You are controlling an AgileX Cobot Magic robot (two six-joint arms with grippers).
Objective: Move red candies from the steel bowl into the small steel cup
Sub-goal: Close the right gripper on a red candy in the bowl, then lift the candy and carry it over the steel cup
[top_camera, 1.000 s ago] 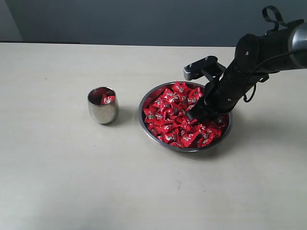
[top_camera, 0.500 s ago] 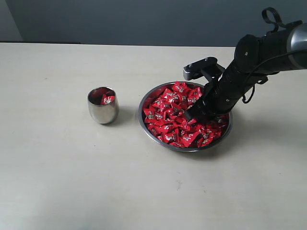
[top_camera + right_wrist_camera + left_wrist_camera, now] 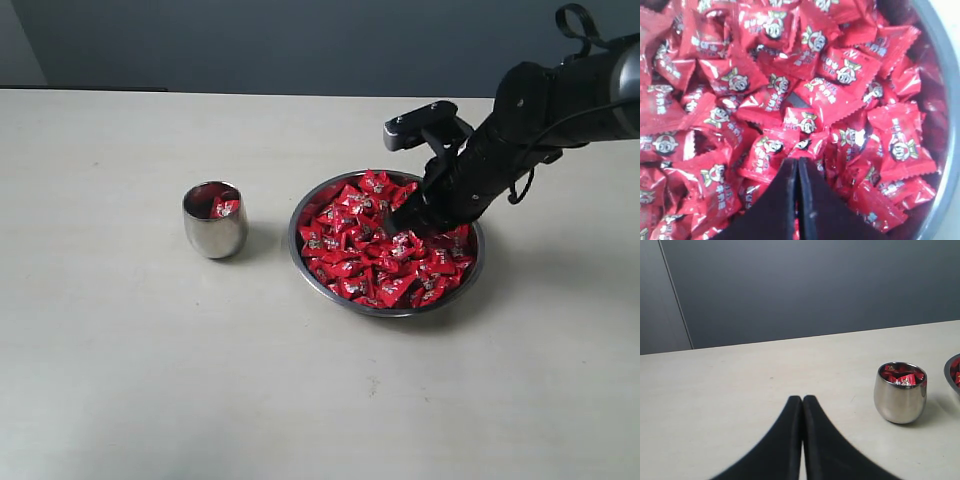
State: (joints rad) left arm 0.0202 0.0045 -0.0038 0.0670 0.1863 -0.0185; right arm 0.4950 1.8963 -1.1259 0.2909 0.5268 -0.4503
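Right gripper [image 3: 401, 222] is hanging tips-down just at the candies [image 3: 355, 255], jaws pressed together; whether a wrapper edge is being pinched, I cannot tell. Candies are filling the bowl [image 3: 293, 240] at mid-table. A few are lying in the cup [image 3: 214, 235], which is standing upright left of the bowl, apart from it. Left gripper [image 3: 802, 402] is sitting closed over the table [image 3: 150, 380], away from the cup.

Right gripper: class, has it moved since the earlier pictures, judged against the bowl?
Yes. The right gripper has moved up the exterior view, toward the far rim of the steel bowl.
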